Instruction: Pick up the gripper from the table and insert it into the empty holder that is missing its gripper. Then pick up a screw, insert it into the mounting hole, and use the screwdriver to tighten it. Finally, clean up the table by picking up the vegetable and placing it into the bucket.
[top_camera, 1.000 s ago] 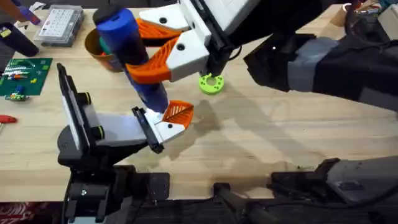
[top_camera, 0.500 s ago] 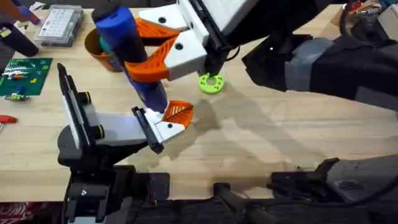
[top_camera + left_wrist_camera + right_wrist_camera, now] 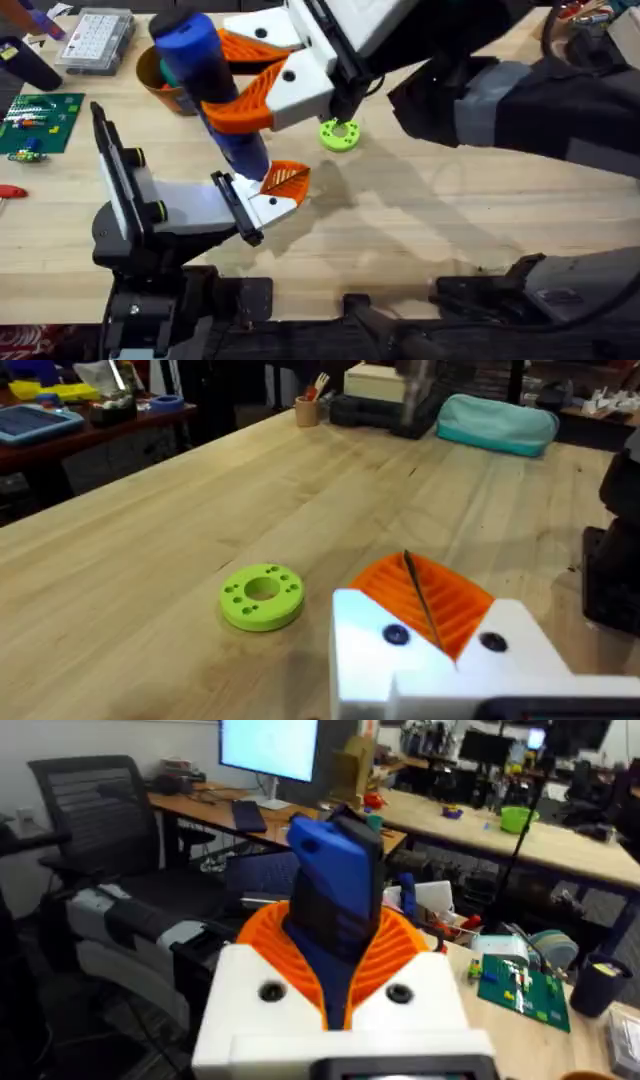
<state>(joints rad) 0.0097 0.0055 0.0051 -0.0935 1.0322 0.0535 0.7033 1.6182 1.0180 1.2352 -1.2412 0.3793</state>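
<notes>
My right gripper is shut on the blue screwdriver, which tilts down to the right. In the right wrist view the orange ribbed pads clamp the screwdriver. In the left wrist view a thin seam parts the white gripper's shut fingers, between two dark dots. That gripper, with its orange tip, sits on the right black end plate of the grey holder. The holder is the left arm's end. The bucket stands behind the screwdriver. The screw and the vegetable are hidden.
A green ring disc lies on the table just right of the screwdriver, also in the left wrist view as a green disc. A clear compartment box and a green circuit board sit at the far left.
</notes>
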